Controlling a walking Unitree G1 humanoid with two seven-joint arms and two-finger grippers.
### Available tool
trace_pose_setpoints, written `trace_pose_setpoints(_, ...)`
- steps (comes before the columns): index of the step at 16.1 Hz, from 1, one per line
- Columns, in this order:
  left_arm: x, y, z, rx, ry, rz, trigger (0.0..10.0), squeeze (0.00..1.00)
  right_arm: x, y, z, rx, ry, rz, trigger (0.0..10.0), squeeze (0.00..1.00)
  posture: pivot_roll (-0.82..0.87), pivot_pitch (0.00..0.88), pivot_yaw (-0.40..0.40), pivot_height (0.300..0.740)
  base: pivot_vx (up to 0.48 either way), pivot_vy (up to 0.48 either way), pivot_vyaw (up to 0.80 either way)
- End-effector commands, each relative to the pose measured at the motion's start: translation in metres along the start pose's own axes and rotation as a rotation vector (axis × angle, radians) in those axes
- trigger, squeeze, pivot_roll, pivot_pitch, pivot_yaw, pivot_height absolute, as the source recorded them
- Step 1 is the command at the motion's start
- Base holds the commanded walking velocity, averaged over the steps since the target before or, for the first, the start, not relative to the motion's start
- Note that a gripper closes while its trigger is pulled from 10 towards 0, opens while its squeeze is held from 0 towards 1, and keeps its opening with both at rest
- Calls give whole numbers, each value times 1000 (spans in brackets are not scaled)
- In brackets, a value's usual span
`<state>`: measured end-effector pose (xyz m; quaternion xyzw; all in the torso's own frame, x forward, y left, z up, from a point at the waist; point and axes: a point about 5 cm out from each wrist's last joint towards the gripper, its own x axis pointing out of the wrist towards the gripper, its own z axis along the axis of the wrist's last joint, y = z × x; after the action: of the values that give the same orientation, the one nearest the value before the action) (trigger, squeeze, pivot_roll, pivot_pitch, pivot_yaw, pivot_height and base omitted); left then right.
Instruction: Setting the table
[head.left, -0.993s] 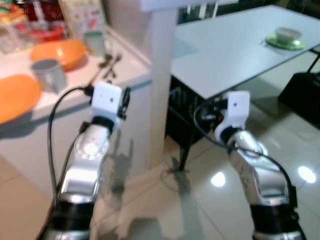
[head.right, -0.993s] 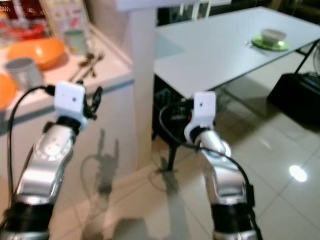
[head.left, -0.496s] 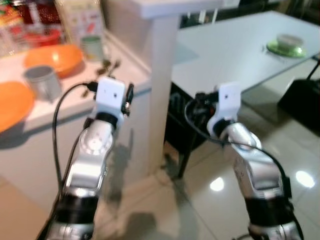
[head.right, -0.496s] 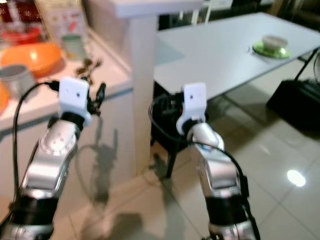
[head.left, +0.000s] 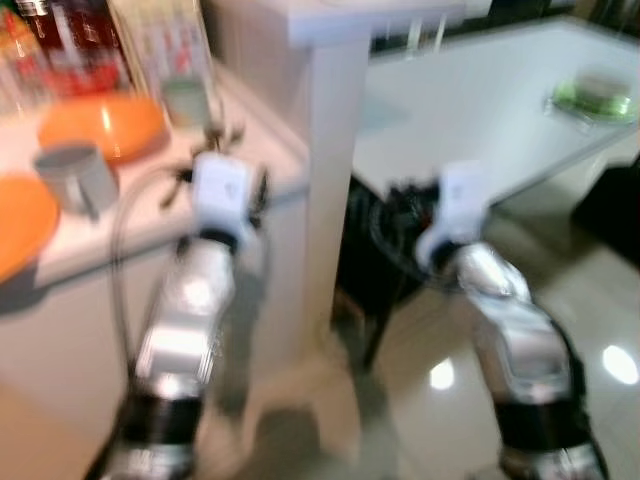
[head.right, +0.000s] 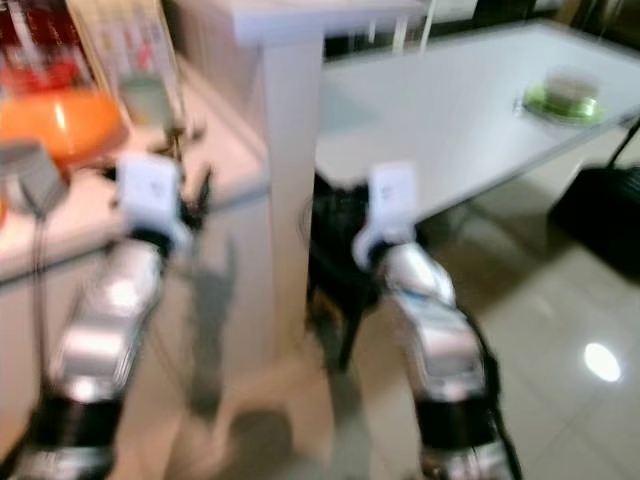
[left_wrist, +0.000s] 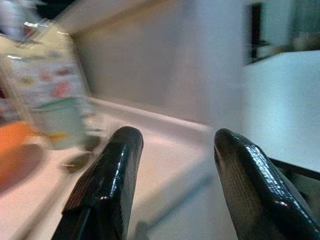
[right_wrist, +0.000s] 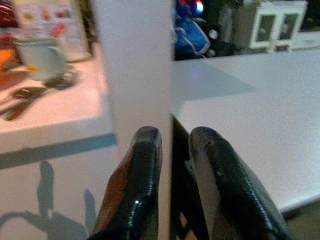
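- Left gripper (left_wrist: 172, 165): fingers apart, empty, raised before the counter (head.left: 255, 150).
- Right gripper (right_wrist: 172, 165): fingers nearly together, empty.
- Cutlery (right_wrist: 30, 92): on counter, 11 o'clock.
- Table (head.right: 470, 110): 1 o'clock, carrying green plate (head.right: 565, 100).

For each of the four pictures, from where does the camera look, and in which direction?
Left eye: head, down at counter and table; both arms.
Right eye: the same, from slightly to the right.
Left wrist: along the open left pincer to the mug.
Right wrist: along the nearly closed right pincer to the pillar.
Shared: both wrist views show the mug and the table.
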<state>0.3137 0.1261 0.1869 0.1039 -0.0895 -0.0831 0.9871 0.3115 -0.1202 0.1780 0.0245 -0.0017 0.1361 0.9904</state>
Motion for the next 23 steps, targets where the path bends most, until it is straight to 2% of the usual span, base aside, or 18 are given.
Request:
trace_pose_setpoints(1,-1,5,0,2,11,12,10000,0,1,3,3,2,-17,15,10000,1000,13,0,-39,740,0,0,0)
trace_pose_setpoints(6,-2,2,-2,-1,28,1,10000,0,1,3,4,4,-20,19,10000,1000,11,0,-40,740,0,0,0)
trace_pose_setpoints(10,0,6,-3,32,52,-41,10000,0,-4,10,2,28,-28,21,10000,1000,34,0,5,740,0,0,0)
trace_pose_setpoints(12,6,11,-6,22,106,-37,10000,0,-7,11,-6,47,-14,23,10000,1000,69,0,-2,740,0,0,0)
trace_pose_setpoints(14,13,16,-9,54,146,-29,10000,0,-7,11,-9,49,-2,28,10000,1000,72,0,-4,740,0,0,0)
trace_pose_setpoints(16,22,23,-12,64,156,-17,10000,0,-6,13,-10,26,15,53,10000,1000,57,0,4,740,0,0,0)
trace_pose_setpoints(17,30,30,-14,67,166,9,10000,0,-6,14,-12,-6,41,65,10000,1000,48,0,6,740,0,0,0)
trace_pose_setpoints(18,41,36,-14,60,178,25,10000,0,-6,13,-14,-20,54,72,10000,137,45,0,6,740,0,0,0)
trace_pose_setpoints(19,45,38,-13,58,179,27,10000,0,-7,13,-14,-23,56,73,10000,0,40,0,6,740,0,0,0)
trace_pose_setpoints(21,61,47,-11,25,185,53,10000,0,-7,11,-14,-34,60,65,10000,0,23,0,15,740,0,0,0)
trace_pose_setpoints(22,74,52,-1,-10,163,51,10000,122,-8,12,-10,-34,50,70,10000,0,1,0,33,740,0,0,0)
trace_pose_setpoints(23,77,51,4,-43,146,37,10000,110,-9,12,-8,-35,44,73,10000,0,1,0,33,740,0,0,0)
